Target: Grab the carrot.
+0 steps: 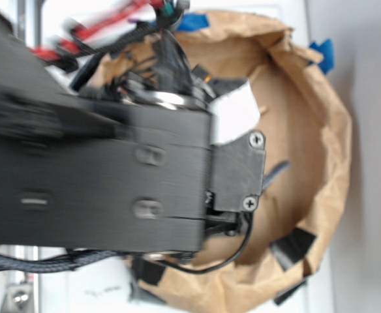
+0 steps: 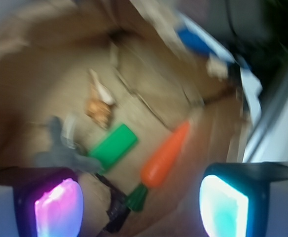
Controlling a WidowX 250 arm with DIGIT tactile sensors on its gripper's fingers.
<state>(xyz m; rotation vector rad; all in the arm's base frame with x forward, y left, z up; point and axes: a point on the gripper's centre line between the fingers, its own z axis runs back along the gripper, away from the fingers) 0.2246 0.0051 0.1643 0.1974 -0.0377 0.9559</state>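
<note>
The gripper (image 2: 141,202) hangs spread wide and empty over the paper bag (image 1: 321,130), and a blurred wrist view hints the arm is swinging, so a descent now could clip the green block (image 2: 113,146) or miss. The carrot (image 2: 166,155) lies on the bag floor, between the pads and just ahead, stem nearest.
</note>
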